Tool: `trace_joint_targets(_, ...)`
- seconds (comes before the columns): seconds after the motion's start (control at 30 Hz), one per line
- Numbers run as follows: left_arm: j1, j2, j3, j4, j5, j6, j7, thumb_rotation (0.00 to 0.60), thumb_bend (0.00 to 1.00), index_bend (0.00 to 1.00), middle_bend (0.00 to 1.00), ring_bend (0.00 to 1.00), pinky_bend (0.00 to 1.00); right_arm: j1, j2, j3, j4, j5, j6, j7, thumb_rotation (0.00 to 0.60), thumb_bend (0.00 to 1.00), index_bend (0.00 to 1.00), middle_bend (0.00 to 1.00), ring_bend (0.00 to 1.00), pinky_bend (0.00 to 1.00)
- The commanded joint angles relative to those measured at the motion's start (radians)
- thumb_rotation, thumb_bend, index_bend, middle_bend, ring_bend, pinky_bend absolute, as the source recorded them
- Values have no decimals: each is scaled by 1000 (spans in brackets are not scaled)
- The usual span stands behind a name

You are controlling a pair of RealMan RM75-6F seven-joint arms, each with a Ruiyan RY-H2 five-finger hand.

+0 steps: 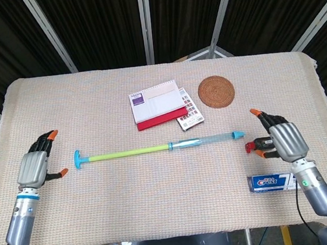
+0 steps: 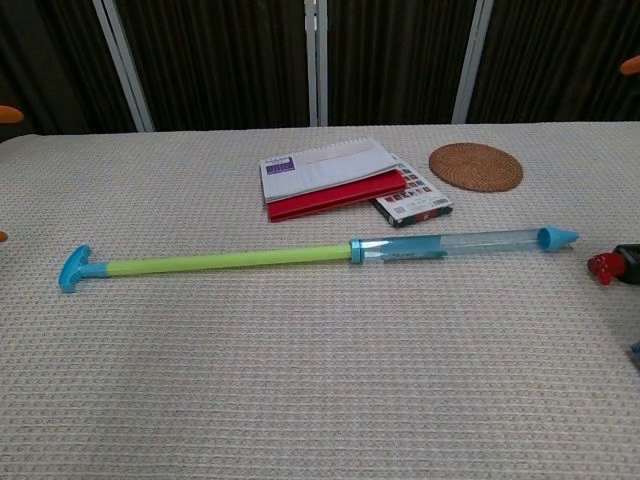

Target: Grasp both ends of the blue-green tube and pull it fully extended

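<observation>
The blue-green tube [image 1: 154, 149] [image 2: 300, 256] lies flat on the cloth, drawn out long: a green rod with a blue T-handle on the left, a clear blue barrel with a pointed tip on the right. My left hand [image 1: 35, 167] hovers off the handle end, fingers spread, holding nothing. My right hand [image 1: 284, 139] is past the tip end, also spread and empty. In the chest view only orange fingertips [image 2: 631, 66] show at the frame edges.
A red and white notebook stack [image 1: 160, 104] and a round woven coaster [image 1: 216, 91] lie behind the tube. A toothpaste box [image 1: 273, 182] and a small red-and-black object [image 1: 258, 144] sit by my right hand. The table [image 1: 160, 205] is covered in beige cloth.
</observation>
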Motion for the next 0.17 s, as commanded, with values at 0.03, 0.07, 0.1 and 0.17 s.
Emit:
trace_joint_targets(0.03, 105, 121, 61, -162, 59, 116, 49, 600, 0, 0, 0, 0, 0, -111, 44, -60, 39, -113, 146, 62, 600, 0, 0, 0, 0, 0)
trace_joint_targets(0.07, 120, 131, 68, -177, 73, 138, 49, 600, 0, 0, 0, 0, 0, -124, 43, -65, 45, -123, 163, 55, 600, 0, 0, 0, 0, 0)
trace_joint_targets(0.1, 134, 139, 74, -188, 87, 159, 45, 600, 0, 0, 0, 0, 0, -136, 41, -69, 51, -132, 179, 45, 600, 0, 0, 0, 0, 0)
trace_joint_targets(0.17, 160, 154, 89, -207, 114, 194, 31, 600, 0, 0, 0, 0, 0, -157, 36, -74, 62, -146, 208, 18, 600, 0, 0, 0, 0, 0)
